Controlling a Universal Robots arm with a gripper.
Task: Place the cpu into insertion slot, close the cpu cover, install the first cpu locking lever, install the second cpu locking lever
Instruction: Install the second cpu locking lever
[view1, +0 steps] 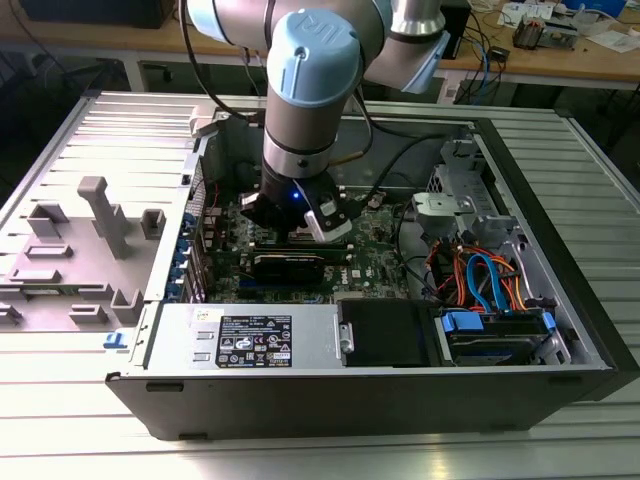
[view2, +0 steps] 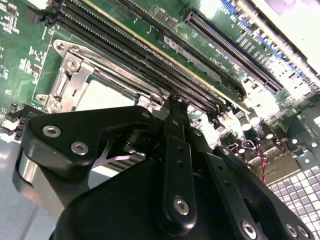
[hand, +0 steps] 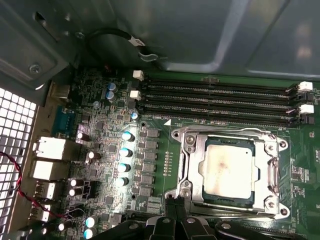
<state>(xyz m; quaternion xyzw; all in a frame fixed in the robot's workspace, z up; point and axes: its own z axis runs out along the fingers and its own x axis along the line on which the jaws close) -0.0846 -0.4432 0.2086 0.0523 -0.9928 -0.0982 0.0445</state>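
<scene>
In the first wrist view the insertion slot (hand: 186, 192) sits in the green board. The cpu (hand: 229, 167) lies flat inside it, its dull silver top showing. The cpu cover (hand: 196, 152) lies down over the cpu, framing it through its window. A thin lever rod (hand: 220, 131) runs along the socket edge beside the memory slots. My gripper (hand: 176, 207) hangs just off a socket corner, fingers together with nothing seen between them. The second wrist view shows the gripper (view2: 172, 102) close to the cpu (view2: 102, 95) and cover (view2: 112, 62). In the exterior view the gripper (view1: 300, 215) reaches down into the open computer case.
Long black memory slots (hand: 220, 97) run beside the socket. Capacitors (hand: 125, 150) and rear ports (hand: 47, 150) stand on its other side. In the exterior view a power supply (view1: 250, 340), a drive bay with orange and blue cables (view1: 480, 290) and grey fixtures (view1: 95, 215) surround the work area.
</scene>
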